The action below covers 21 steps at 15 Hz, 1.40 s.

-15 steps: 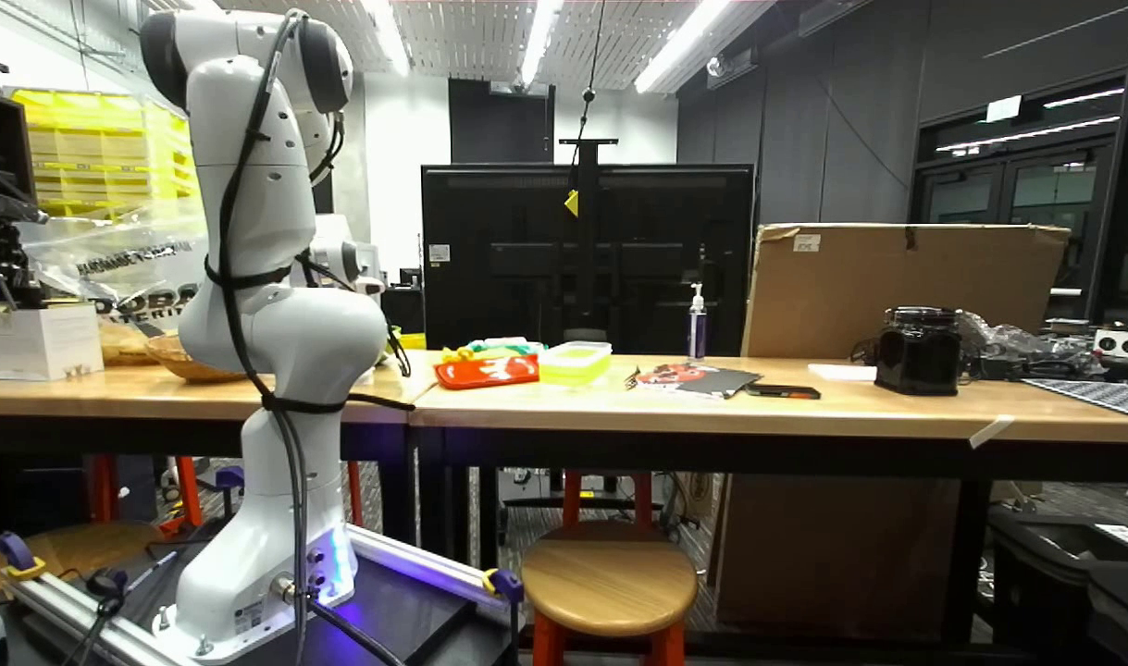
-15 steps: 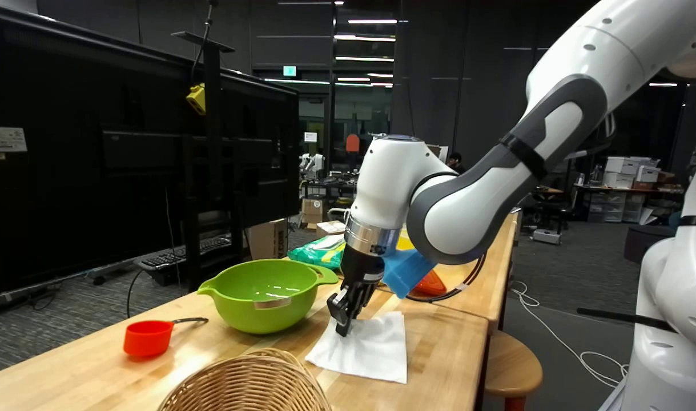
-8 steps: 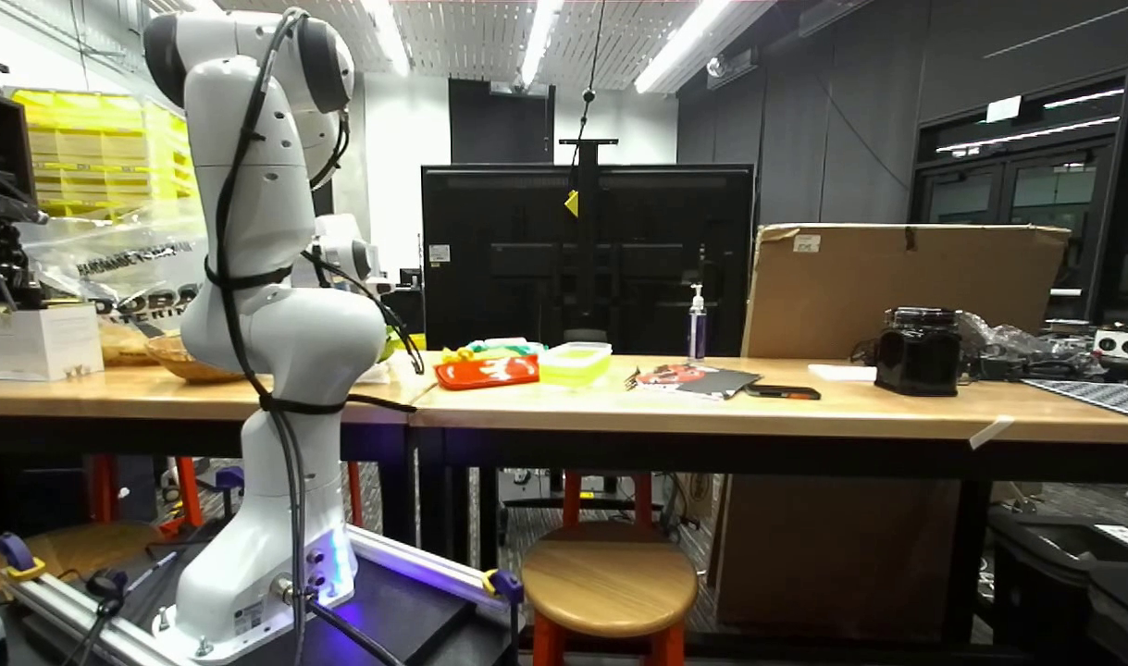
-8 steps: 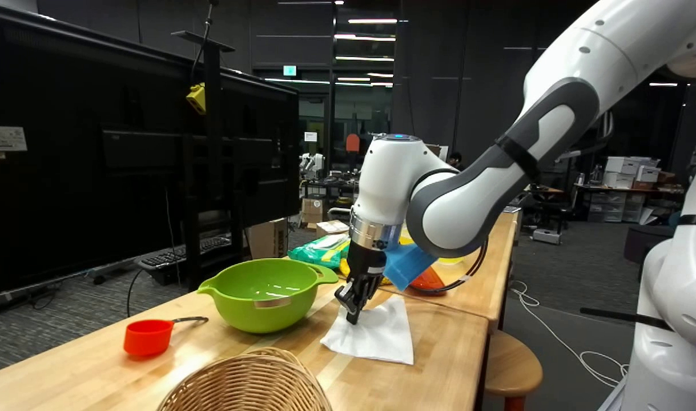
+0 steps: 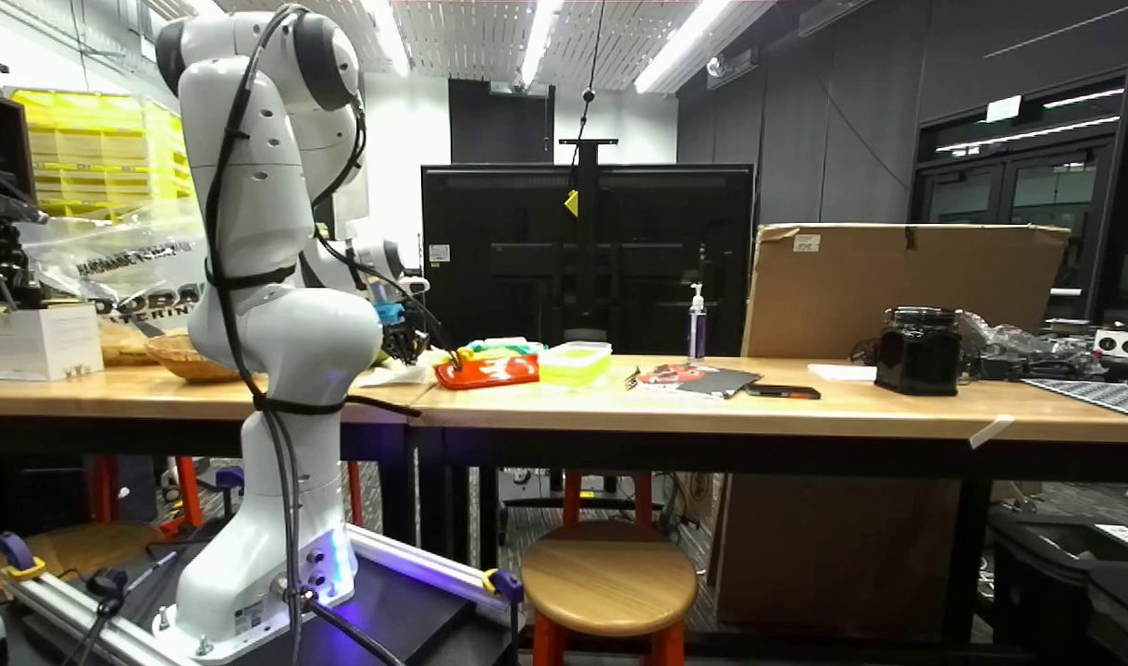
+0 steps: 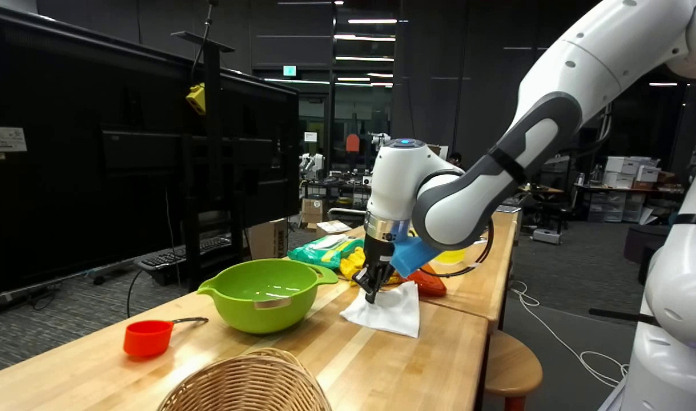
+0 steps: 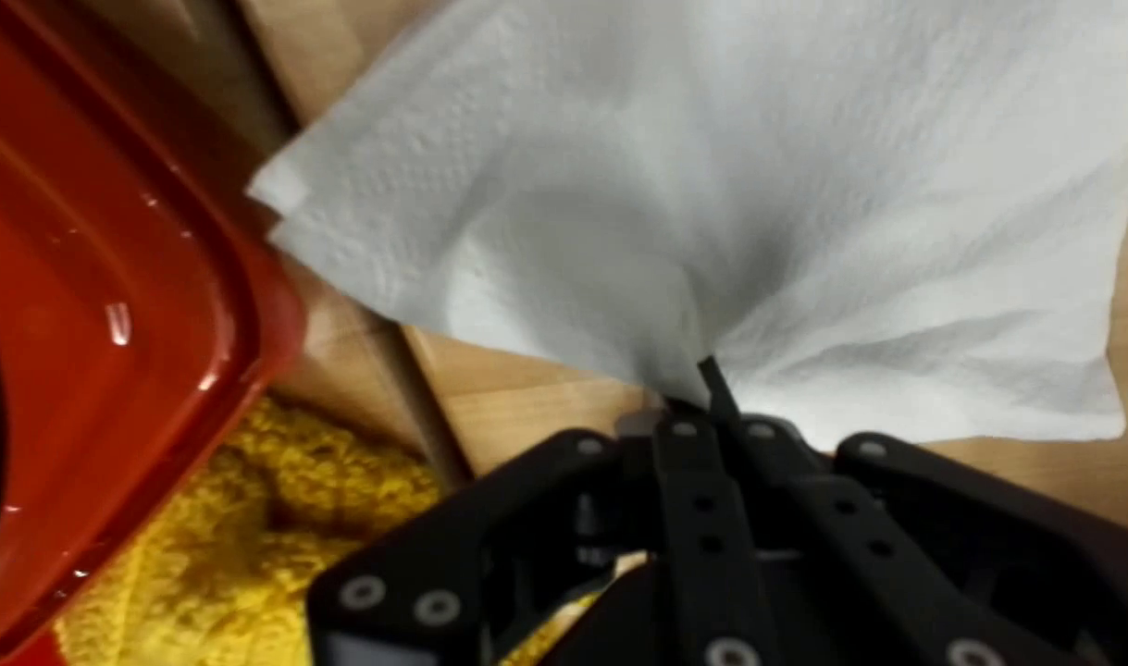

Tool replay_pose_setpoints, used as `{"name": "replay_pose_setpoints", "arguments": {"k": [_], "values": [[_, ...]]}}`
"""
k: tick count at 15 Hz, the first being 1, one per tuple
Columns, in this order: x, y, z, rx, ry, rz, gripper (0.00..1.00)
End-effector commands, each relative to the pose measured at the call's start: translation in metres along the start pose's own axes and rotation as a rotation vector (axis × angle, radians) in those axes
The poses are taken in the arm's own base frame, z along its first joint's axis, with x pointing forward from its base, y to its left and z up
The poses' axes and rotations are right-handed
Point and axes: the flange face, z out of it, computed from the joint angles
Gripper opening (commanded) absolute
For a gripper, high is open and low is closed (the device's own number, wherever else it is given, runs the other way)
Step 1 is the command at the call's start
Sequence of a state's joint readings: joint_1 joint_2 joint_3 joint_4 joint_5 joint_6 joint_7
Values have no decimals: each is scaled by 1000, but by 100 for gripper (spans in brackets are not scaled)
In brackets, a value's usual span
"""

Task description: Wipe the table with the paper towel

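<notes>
Maybe hand [image 7: 714, 407], pinching paper towel [image 7: 897, 231], knocks red object [image 7: 129, 250] at wrist view's left if the wipe drifts that way.

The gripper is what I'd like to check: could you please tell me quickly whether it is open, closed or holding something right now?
Gripper: closed, holding the white paper towel pinched near one edge.
</notes>
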<state>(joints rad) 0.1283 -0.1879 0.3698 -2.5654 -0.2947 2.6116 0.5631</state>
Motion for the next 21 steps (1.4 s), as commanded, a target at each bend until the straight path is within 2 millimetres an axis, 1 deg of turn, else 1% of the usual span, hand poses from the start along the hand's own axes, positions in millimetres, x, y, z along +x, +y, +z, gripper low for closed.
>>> {"name": "replay_pose_setpoints", "arguments": {"k": [1,3,4,5,7,12,16,21], "values": [[-15,36,19,-54,-8,77,0],[-17,51,21,-64,-1,120,0],[-18,55,23,-64,3,134,0],[-17,55,25,-63,5,141,0],[-16,49,27,-46,7,143,0],[-16,20,21,-24,11,98,0],[-15,-11,23,0,13,15,0],[-6,-44,21,20,13,-77,0]]}}
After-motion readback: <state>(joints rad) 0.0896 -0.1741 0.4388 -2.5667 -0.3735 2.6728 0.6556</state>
